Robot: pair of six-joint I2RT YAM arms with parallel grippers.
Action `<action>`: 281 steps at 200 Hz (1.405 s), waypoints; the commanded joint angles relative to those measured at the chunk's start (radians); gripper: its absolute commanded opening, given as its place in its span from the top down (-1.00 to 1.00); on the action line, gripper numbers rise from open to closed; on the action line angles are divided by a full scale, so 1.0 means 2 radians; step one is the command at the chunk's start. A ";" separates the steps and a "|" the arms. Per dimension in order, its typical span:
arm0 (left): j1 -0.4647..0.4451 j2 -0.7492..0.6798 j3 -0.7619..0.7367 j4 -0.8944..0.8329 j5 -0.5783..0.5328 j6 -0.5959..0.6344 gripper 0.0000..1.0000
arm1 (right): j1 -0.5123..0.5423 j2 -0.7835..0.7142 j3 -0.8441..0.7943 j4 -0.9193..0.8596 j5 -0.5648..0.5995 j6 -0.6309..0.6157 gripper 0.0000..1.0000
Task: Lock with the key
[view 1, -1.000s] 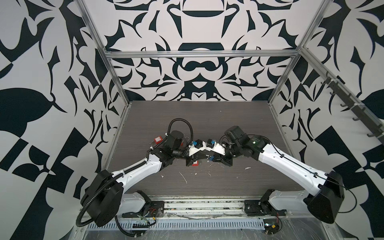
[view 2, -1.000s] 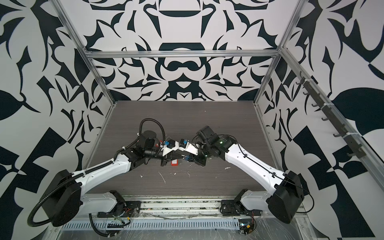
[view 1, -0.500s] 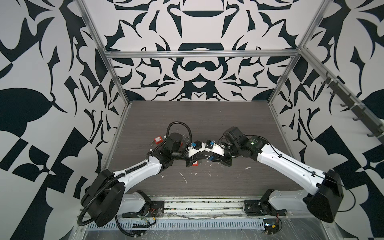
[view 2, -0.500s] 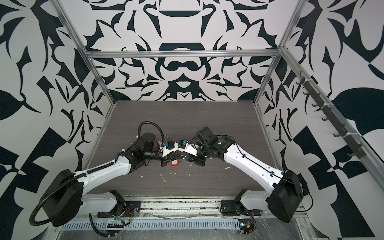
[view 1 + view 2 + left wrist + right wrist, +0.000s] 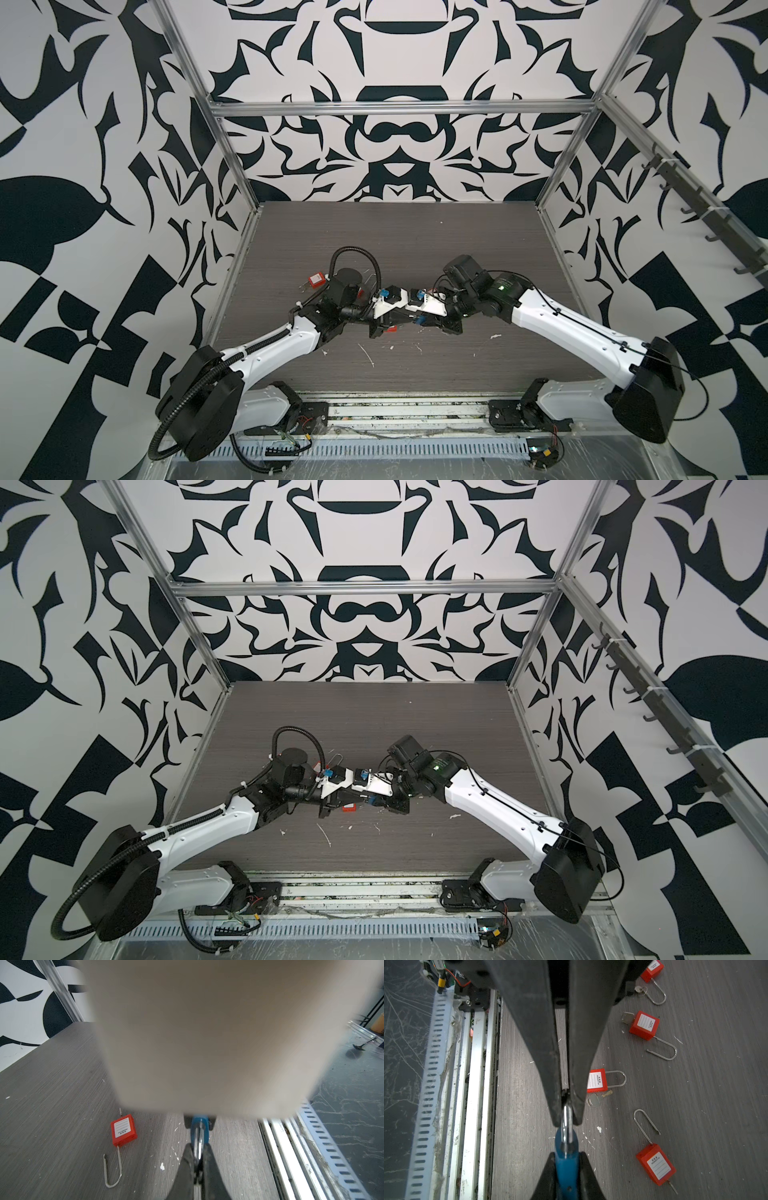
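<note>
Padlock [image 5: 566, 1167] pinched in right tool [image 5: 566, 1154]; left tool [image 5: 197, 1147] pinches its silver end [image 5: 566, 1118] (key or shackle?).

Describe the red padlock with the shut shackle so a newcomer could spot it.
On the grey table, find the right gripper, which grips the blue padlock by its body. The red padlock closest to it is the one. Unlike its red neighbours, its shackle is shut, and a key lies loose beside it.

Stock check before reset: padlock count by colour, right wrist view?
red padlocks: 4
blue padlock: 1
total: 5
</note>
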 commanded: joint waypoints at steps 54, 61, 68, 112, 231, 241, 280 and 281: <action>-0.046 -0.009 0.000 0.001 0.078 0.005 1.00 | 0.030 -0.005 0.035 0.315 -0.057 0.000 1.00; -0.046 -0.012 -0.003 -0.003 0.074 0.008 1.00 | 0.030 -0.008 0.036 0.309 -0.058 -0.002 1.00; -0.046 -0.016 -0.002 -0.014 0.068 0.015 1.00 | 0.030 -0.008 0.038 0.295 -0.057 -0.007 1.00; -0.025 -0.041 0.022 -0.060 0.050 0.029 1.00 | 0.030 -0.028 0.021 0.223 -0.043 -0.019 1.00; 0.031 -0.043 0.041 0.014 0.088 -0.029 1.00 | 0.012 -0.109 -0.037 0.134 0.033 0.010 0.00; 0.031 -0.041 0.041 0.023 0.087 -0.033 1.00 | 0.009 -0.119 -0.040 0.131 0.034 0.015 -0.03; 0.031 -0.034 0.040 0.065 0.082 -0.061 1.00 | -0.002 -0.164 -0.055 0.109 0.021 0.051 -0.05; 0.032 -0.034 0.040 0.067 0.082 -0.062 1.00 | -0.002 -0.165 -0.056 0.109 0.020 0.053 -0.05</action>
